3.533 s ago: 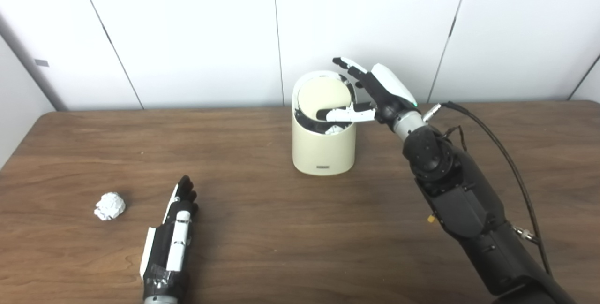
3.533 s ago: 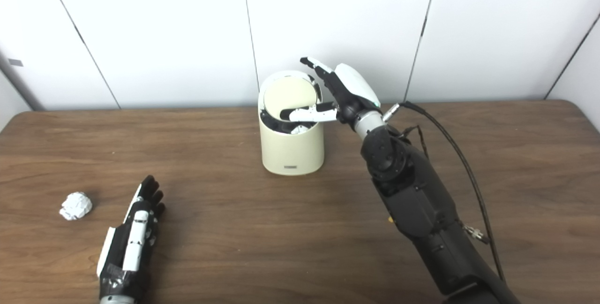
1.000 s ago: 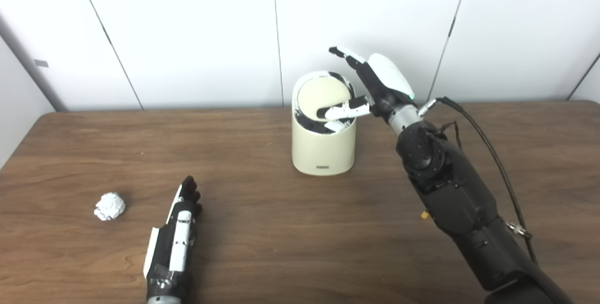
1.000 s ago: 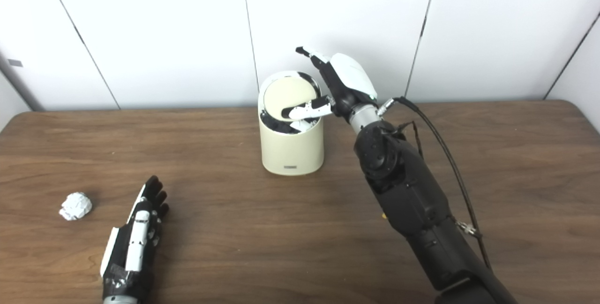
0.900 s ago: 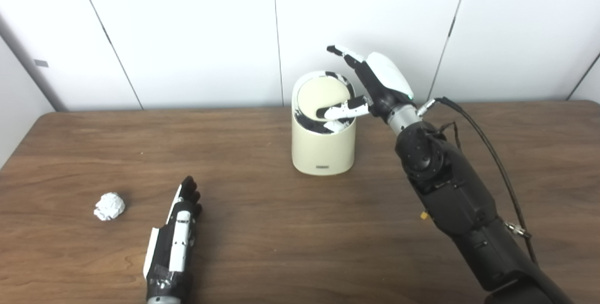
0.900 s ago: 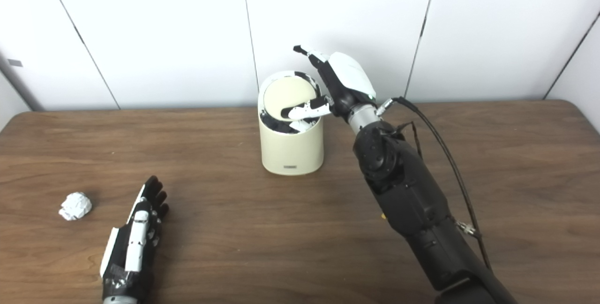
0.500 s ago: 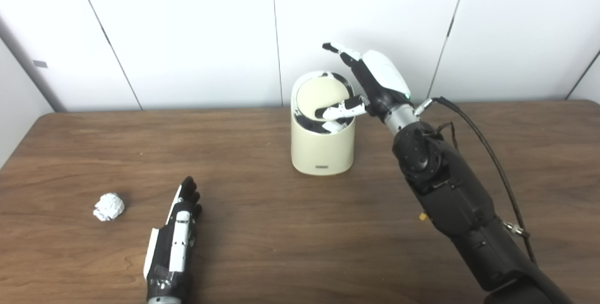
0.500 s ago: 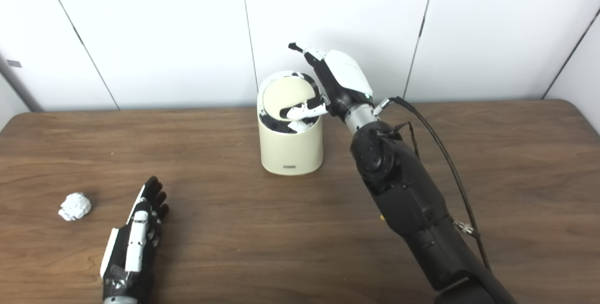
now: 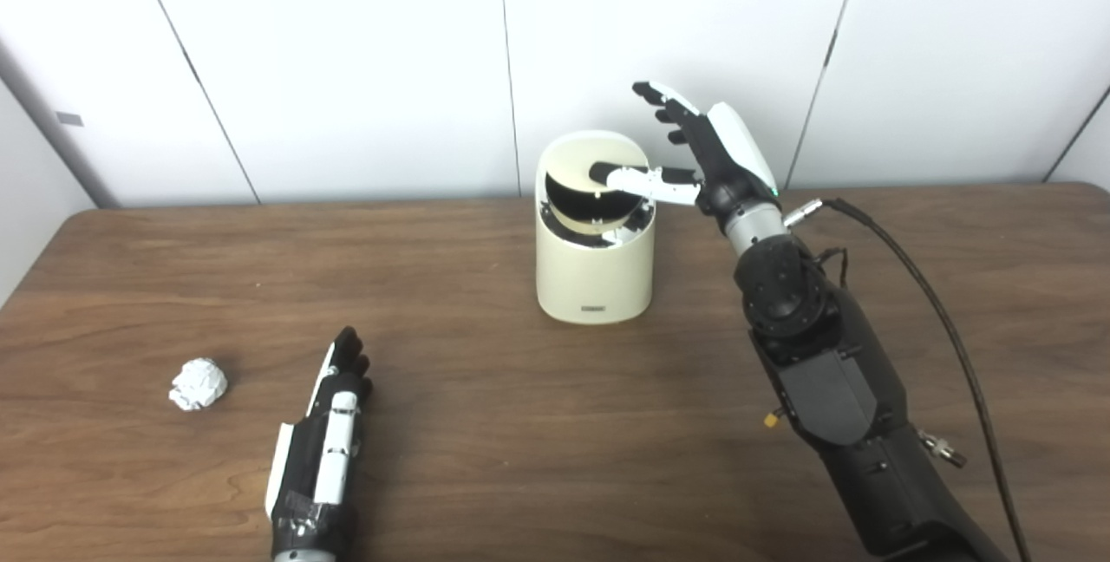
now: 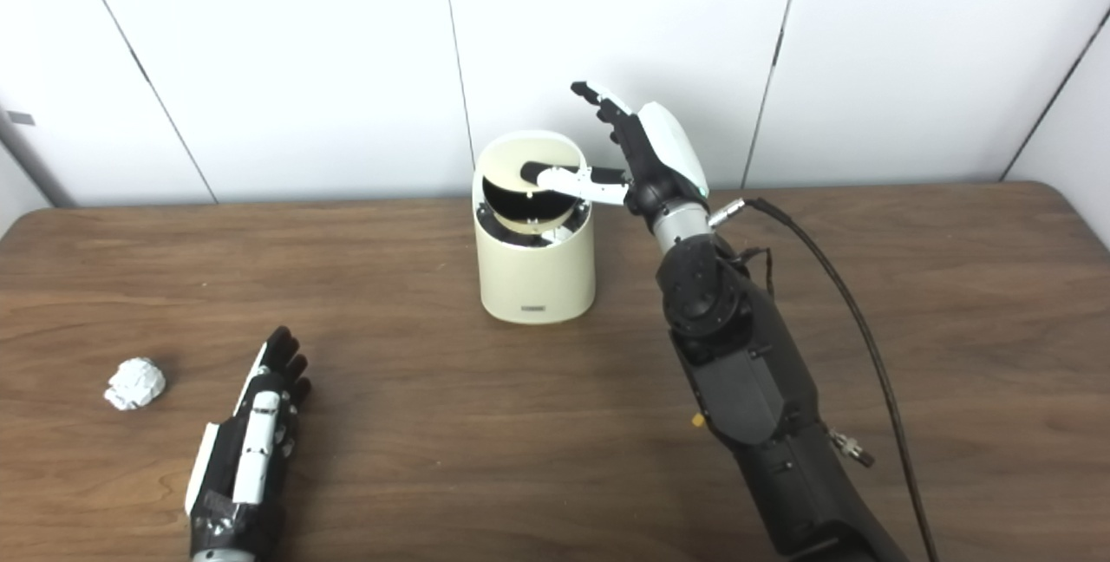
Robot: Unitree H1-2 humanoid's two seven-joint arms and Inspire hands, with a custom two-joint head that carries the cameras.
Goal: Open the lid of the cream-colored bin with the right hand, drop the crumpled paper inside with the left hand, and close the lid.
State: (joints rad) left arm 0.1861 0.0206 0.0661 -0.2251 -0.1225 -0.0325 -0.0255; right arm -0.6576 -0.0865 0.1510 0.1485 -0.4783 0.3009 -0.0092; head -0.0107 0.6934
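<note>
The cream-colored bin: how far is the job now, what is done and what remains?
Done: nothing is finished yet. In hand: the right robot hand reaches its thumb over the lid of the cream-colored bin, which is tilted with a dark gap showing. Left: the crumpled paper lies on the table, untouched beside the open left robot hand; it must be picked up, dropped in, and the lid closed.

The right arm (image 9: 832, 388) runs off the bottom edge, and the left hand (image 9: 316, 458) is cut at the wrist there. The thumb (image 9: 642, 180) of the right hand (image 9: 711, 154) covers part of the lid (image 9: 590, 189) on the bin (image 9: 594, 271). The bin's inside is mostly dark and hidden. The small label (image 9: 594, 310) on its front is unreadable
</note>
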